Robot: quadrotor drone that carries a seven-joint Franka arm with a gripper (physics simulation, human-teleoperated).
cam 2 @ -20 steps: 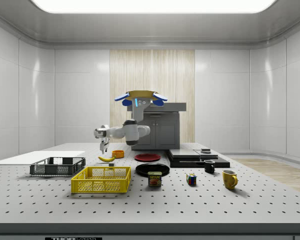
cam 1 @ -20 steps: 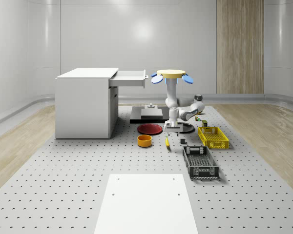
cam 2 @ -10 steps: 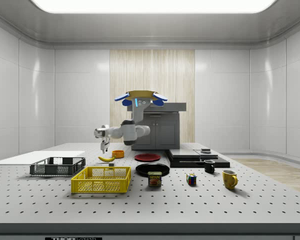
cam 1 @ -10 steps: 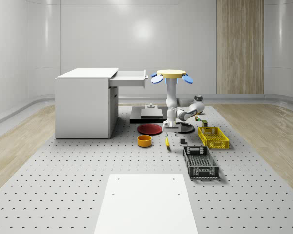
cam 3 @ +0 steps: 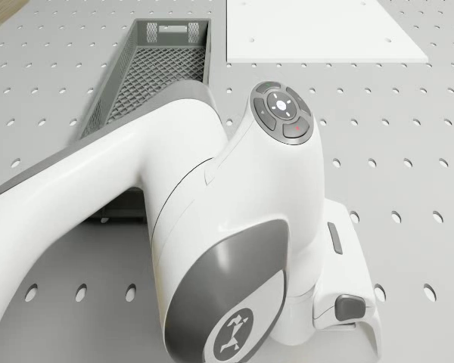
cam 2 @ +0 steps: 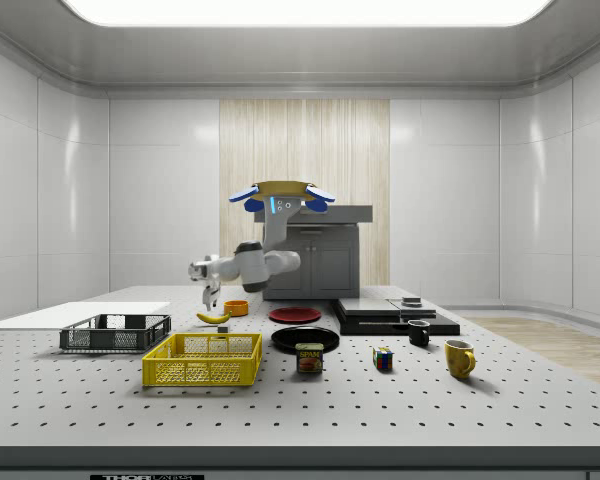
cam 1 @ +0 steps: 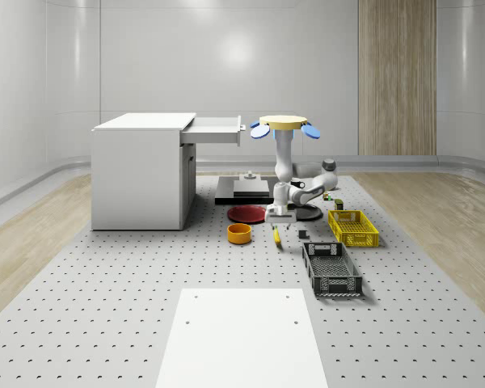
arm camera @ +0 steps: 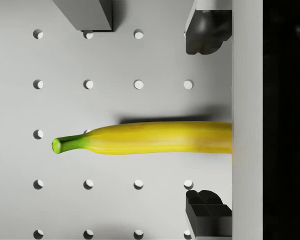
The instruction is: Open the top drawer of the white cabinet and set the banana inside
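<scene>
yellow banana (arm camera: 150,138) lies on perforated grey bench (cam 1: 105,283), between orange bowl (cam 1: 239,234) and black mesh crate (cam 1: 331,268). hand (arm camera: 206,120) hangs above it, fingers (arm camera: 208,32) apart, astride; its far end is cut off. drone (cam 1: 285,124) hovers beside white cabinet's (cam 1: 141,171) open top drawer (cam 1: 214,130).

Pale grey panelled walls (cam 1: 226,65) curve into the floor, with one vertical strip of light wood panelling (cam 1: 396,77) on the far wall. The wooden floor (cam 1: 444,218) surrounds a grey perforated platform (cam 1: 105,299), which carries a white plate (cam 1: 242,339) near its front edge. A bright ceiling light panel (cam 2: 305,10) shines overhead.
</scene>
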